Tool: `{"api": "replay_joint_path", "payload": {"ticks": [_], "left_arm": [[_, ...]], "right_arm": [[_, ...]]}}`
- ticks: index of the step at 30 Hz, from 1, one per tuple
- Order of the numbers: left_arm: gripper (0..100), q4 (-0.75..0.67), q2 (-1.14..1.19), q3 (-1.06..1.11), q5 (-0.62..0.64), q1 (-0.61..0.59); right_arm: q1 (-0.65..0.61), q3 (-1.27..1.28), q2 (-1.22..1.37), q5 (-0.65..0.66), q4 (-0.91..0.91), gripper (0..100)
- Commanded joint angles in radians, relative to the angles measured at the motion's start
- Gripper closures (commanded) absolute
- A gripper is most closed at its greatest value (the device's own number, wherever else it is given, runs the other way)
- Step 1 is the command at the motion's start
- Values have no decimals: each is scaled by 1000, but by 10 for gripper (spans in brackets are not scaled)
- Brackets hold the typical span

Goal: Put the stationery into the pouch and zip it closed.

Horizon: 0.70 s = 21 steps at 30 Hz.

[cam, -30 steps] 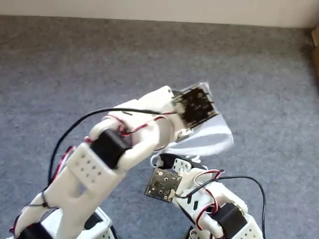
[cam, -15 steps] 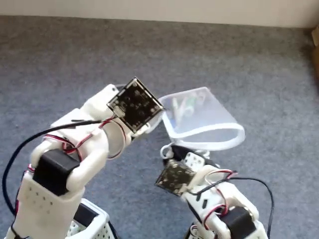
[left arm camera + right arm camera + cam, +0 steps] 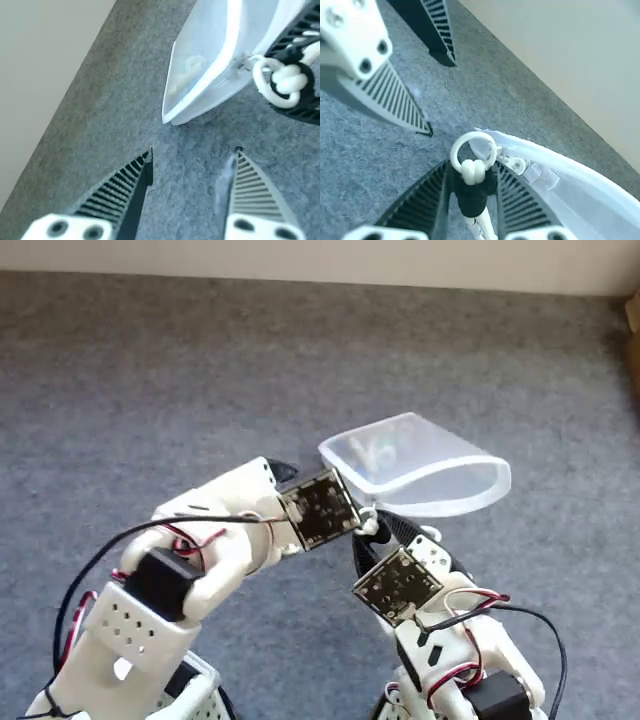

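A translucent white pouch (image 3: pixel 425 468) lies on the grey carpet, with stationery (image 3: pixel 384 451) showing faintly through its far end. My right gripper (image 3: pixel 471 172) is shut on the pouch's black zipper pull, and the white ring (image 3: pixel 472 151) sticks up between its ribbed fingers. In the high view that gripper (image 3: pixel 380 530) sits at the pouch's near corner. My left gripper (image 3: pixel 192 160) hangs open over bare carpet just short of the pouch (image 3: pixel 210 65), holding nothing. Its two fingertips (image 3: pixel 427 129) stand close beside the zipper ring in the right wrist view.
Grey carpet (image 3: pixel 150 380) spreads around the pouch on all sides. A pale wall (image 3: pixel 320 255) runs along the far edge. Both arms (image 3: pixel 200 550) crowd the near middle, their wrists almost touching.
My left arm has drawn back off the pouch, swung left, then settled beside its near corner. The pouch has slid right and now lies uncovered. My right gripper has moved forward with the zipper pull.
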Motion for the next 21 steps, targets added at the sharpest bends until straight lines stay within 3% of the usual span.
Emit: {"api": "replay_joint_path", "payload": {"ticks": [1, 10, 21], "left_arm": [[747, -138, -27, 77, 21, 61], [744, -454, -19, 236, 120, 79], [748, -655, -21, 361, 161, 176]], "right_arm": [[21, -65, -8, -12, 4, 994], [21, -65, -8, -12, 5, 994], [16, -64, -8, -12, 5, 994]]}}
